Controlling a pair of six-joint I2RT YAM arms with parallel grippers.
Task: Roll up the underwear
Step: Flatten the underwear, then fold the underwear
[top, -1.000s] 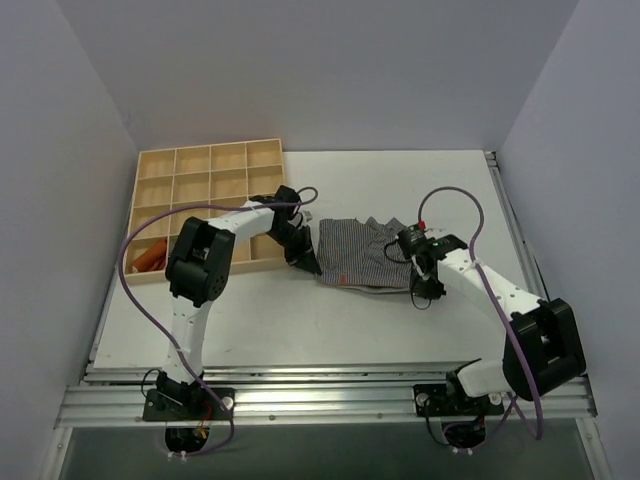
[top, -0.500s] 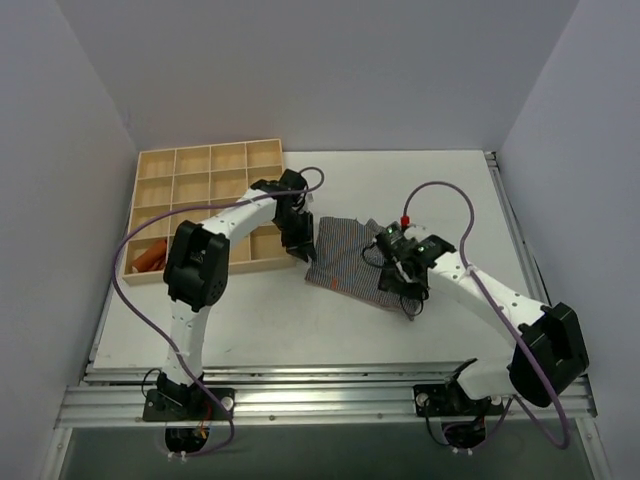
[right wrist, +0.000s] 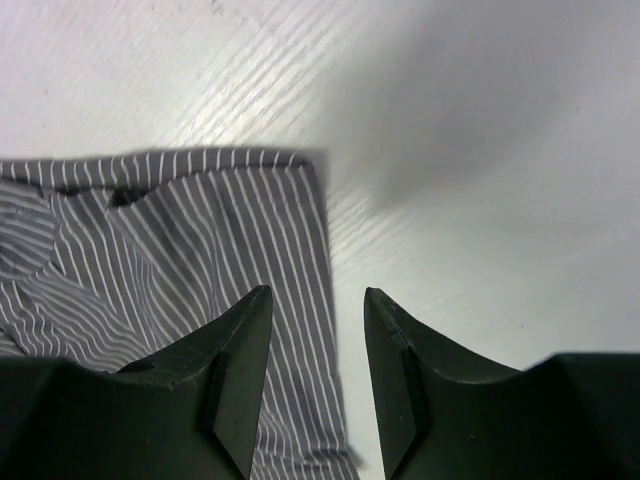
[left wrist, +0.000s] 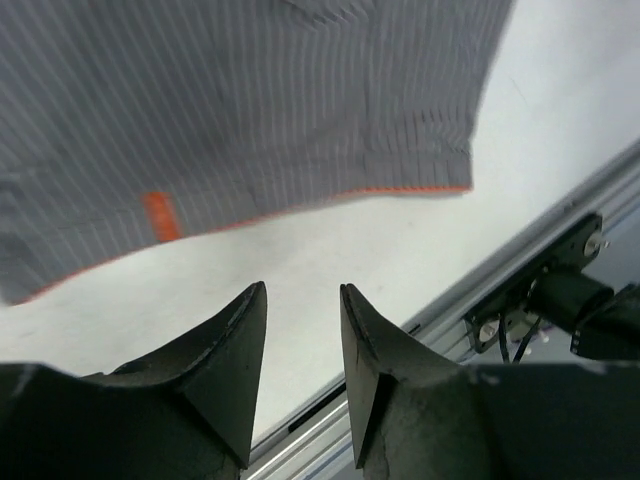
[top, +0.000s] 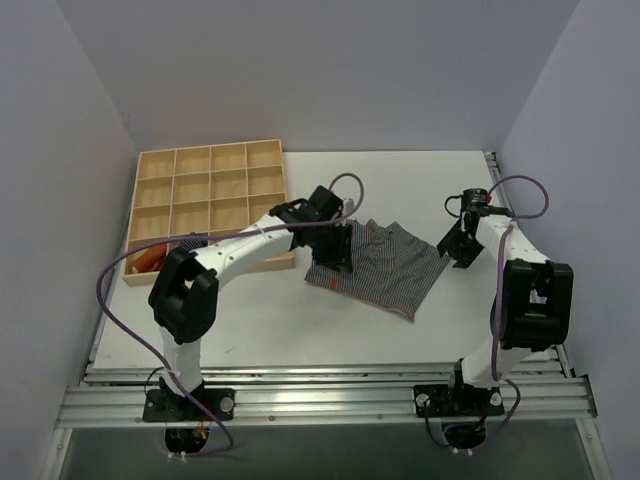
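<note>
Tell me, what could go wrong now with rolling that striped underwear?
The underwear lies askew and unheld, so a roll might start crooked. The right end effector hangs open over the cloth's very edge; closing there may miss it. The left end effector, also open, points at the table beside the hem.

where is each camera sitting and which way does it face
Top external: fixed above and behind the arm bases, looking down on the table; left arm, right arm, the underwear and the wooden tray show.
Left wrist: on the left arm, facing back toward the table's near rail, past the left fingers, over the underwear's orange-trimmed edge.
Right wrist: on the right arm, looking down past the right fingers at an underwear corner.
Shared: all three show the underwear on the white table.
</note>
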